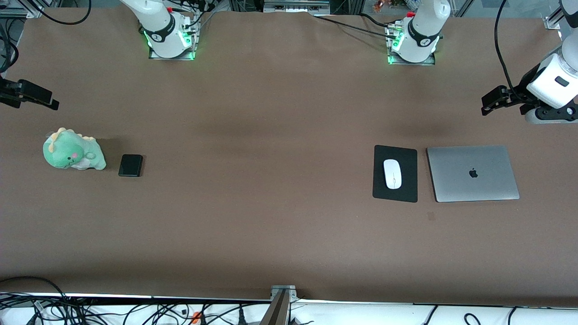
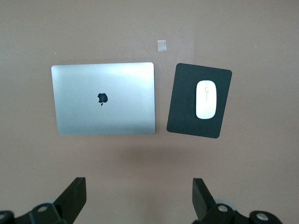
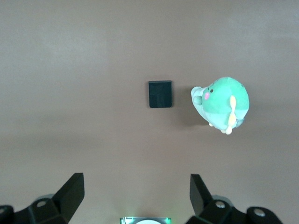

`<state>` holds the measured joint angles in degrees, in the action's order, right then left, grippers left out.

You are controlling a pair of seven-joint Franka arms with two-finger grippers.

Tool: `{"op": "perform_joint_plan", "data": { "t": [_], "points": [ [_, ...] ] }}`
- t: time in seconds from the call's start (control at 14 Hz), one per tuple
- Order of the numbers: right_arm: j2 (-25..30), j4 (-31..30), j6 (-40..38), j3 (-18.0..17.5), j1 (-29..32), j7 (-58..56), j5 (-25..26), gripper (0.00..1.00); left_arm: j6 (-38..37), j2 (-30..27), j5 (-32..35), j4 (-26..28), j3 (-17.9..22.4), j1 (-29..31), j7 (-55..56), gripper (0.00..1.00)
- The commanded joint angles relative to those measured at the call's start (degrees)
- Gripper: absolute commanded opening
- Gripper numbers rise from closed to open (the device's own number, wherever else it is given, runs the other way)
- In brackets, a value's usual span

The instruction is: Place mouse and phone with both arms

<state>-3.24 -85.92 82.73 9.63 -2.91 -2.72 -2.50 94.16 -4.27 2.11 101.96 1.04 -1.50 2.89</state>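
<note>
Looks basically wrapped up, nothing gripped. Mouse [image 1: 392, 174] seen resting on black mouse pad [image 1: 382, 184], just beside closed laptop [image 1: 473, 173]; left hand [image 2: 138, 198] held high above them, fingers spread wide, empty. Phone [image 1: 130, 165] laid flat on brown surface [image 1: 271, 203] beside green plush dino [image 1: 72, 150]; right hand [image 3: 135, 196] still moving high above it, also spread and empty. Nothing obvious left, judging by layout.
</note>
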Motion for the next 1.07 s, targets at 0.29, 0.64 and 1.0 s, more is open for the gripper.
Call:
{"op": "perform_joint_plan", "data": {
  "t": [0.29,0.64,1.0],
  "points": [
    [0.52,0.58,-1.87,0.83,-0.87,-0.71,1.53,1.0,-0.55,-1.18,-1.06,0.7,-0.16,0.36,-1.13,1.0],
    [1.57,0.58,-2.58,0.83,-0.87,-0.71,1.44,1.0,-0.64,-1.1,-1.06,0.7,-0.16,0.36,-1.13,1.0],
    [1.66,0.58,-2.58,0.74,-0.87,-0.53,1.44,1.0,-0.64,-1.09,-0.88,0.61,-0.16,0.27,-1.22,1.0]
  ]
}}
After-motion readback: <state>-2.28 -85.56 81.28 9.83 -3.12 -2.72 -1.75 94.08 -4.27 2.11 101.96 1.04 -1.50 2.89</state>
